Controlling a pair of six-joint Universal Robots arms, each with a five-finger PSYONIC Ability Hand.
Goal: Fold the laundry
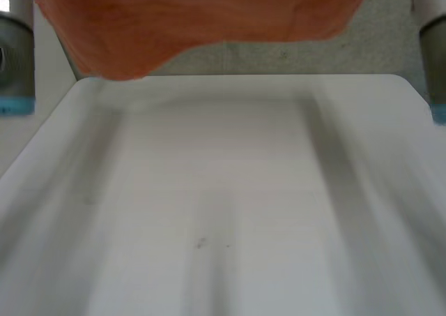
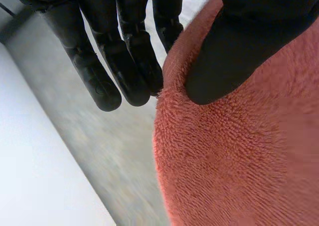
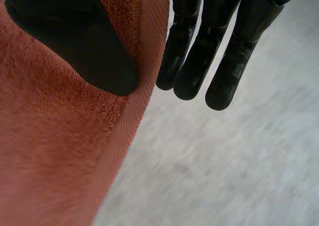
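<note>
An orange-red terry towel (image 1: 209,23) hangs in the air above the far edge of the white table (image 1: 223,190). In the left wrist view my left hand (image 2: 234,51) has its thumb pressed on the towel (image 2: 239,161) near its edge, with the fingers (image 2: 134,71) behind that edge, pinching it. In the right wrist view my right hand (image 3: 75,41) pinches the opposite edge of the towel (image 3: 50,151) the same way, thumb on the cloth and fingers (image 3: 199,61) beside and behind the hem. The towel's upper part is cut off from view.
My left arm (image 1: 14,58) and right arm (image 1: 432,51) stand raised at either side of the table. A grey concrete wall stands beyond the table's far edge (image 2: 30,161).
</note>
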